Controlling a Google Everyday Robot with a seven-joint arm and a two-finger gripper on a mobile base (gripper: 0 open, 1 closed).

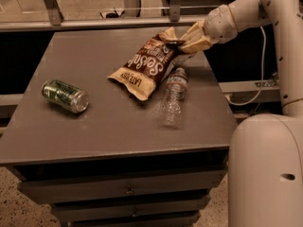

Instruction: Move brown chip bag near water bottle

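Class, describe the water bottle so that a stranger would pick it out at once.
On the right half of the grey table, nearer the camera than the gripper that grips the far end of the brown chip bag, a water bottle lies on its side. It is clear and ribbed, unlike the dark bag beside it and the green can at the left.

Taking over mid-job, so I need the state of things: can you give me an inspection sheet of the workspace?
Surface: grey cabinet top, drawers below.
Job's things: brown chip bag slanting, upper end lifted; water bottle lying beside it.
Clutter: green can lying at left.
Gripper: gripper closed on the bag's upper end.
Cables: cable hanging at right.
Surroundings: metal frame behind; speckled floor.
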